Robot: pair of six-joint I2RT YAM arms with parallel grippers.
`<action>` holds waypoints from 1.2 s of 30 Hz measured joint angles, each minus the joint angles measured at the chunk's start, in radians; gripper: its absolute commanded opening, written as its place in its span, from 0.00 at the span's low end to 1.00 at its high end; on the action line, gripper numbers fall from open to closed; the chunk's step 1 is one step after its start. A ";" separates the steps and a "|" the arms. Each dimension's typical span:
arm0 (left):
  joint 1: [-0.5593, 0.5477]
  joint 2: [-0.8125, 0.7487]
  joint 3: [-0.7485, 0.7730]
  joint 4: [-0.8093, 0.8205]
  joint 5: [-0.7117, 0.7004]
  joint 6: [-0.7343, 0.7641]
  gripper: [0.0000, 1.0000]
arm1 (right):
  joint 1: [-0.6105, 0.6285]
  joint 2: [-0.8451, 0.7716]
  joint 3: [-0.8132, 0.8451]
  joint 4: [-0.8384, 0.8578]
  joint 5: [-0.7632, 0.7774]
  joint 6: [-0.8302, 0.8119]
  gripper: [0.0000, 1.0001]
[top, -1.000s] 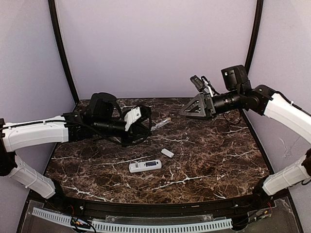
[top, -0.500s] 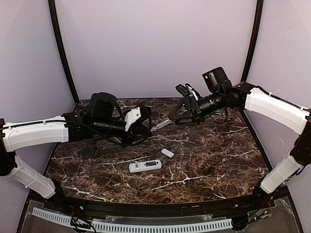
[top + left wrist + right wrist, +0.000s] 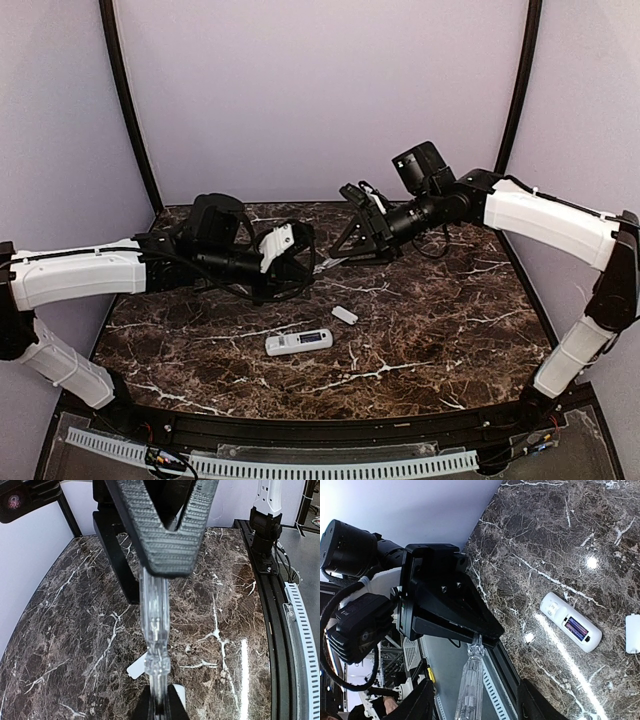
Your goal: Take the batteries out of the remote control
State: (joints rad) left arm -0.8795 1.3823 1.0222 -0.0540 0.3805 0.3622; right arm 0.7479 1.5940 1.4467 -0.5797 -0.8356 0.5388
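Note:
The white remote control (image 3: 298, 342) lies flat near the table's middle, its back open. The blue-purple batteries (image 3: 577, 628) sit inside its compartment (image 3: 571, 622). My left gripper (image 3: 300, 262) hangs above the table's left half, shut on one end of a clear plastic rod-shaped tool (image 3: 330, 260); the grip shows at the bottom of the left wrist view (image 3: 160, 704). My right gripper (image 3: 347, 243) meets it from the right. Its fingers (image 3: 422, 702) stand apart on either side of the tool's other end (image 3: 470, 685), not touching it.
A small white flat cover piece (image 3: 344, 315) lies just right of and behind the remote, also in the right wrist view (image 3: 632, 634). A black rail (image 3: 320, 425) runs along the near edge. Purple walls close off the back and sides.
My right arm has swung left and down from the back right to the tool's free end, and its jaws have narrowed. The left arm has hardly moved.

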 measured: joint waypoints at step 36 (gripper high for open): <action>0.000 0.065 0.035 -0.042 -0.053 -0.034 0.00 | 0.054 0.097 0.068 -0.064 0.098 0.008 0.30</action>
State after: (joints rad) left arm -0.8795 1.4475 1.0569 -0.0963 0.3271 0.3279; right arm 0.8017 1.6913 1.5146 -0.6441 -0.7376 0.5472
